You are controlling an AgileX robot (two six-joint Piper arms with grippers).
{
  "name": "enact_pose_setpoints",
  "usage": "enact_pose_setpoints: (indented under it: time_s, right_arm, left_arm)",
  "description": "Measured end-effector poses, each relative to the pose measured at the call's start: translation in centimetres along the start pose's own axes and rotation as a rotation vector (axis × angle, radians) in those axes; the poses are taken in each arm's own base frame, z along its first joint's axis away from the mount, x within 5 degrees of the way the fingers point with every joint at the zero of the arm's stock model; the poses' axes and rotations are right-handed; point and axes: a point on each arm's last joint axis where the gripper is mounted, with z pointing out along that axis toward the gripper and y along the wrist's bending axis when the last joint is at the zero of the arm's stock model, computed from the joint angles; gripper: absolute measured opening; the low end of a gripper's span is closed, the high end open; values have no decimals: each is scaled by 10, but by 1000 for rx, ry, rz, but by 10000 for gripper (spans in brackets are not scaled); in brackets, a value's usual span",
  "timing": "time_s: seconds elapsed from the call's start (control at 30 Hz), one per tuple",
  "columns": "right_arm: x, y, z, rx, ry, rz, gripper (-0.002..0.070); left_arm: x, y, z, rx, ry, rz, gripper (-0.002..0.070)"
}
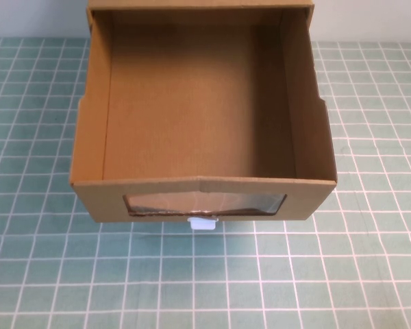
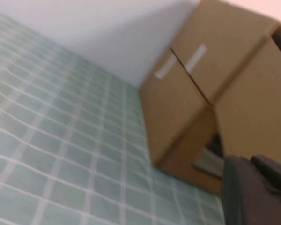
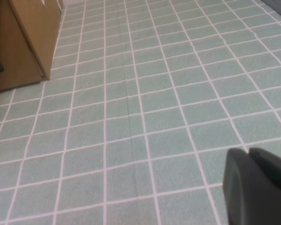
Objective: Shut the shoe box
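The shoe box (image 1: 198, 116) is brown cardboard, and its drawer is pulled out toward me, open and empty. Its front panel has a clear window (image 1: 205, 204) with a small white pull tab (image 1: 203, 223) just below it. Neither gripper shows in the high view. My left gripper (image 2: 251, 160) is shut and empty, off the box's left side (image 2: 178, 108) near the front corner. My right gripper (image 3: 248, 151) is shut and empty, low over the mat, well away from the box's corner (image 3: 23, 37).
The box stands on a green mat with a white grid (image 1: 329, 274). The drawer's outer sleeve (image 1: 198, 5) is at the back against a pale wall (image 2: 107, 33). White tape strips (image 2: 180, 61) cross the sleeve's side seam.
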Motion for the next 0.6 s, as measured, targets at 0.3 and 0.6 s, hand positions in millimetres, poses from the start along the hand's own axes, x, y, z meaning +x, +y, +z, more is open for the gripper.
enact_pose_setpoints:
  time_s: [0.3,0.6]
  right_arm:
    - [0,0,0,0,0,0,-11]
    - [0,0,0,0,0,0,-12]
  left_arm:
    - [-76,-64,30,39,397,217,-5]
    - [-157,-112,148,146,525,467,-5]
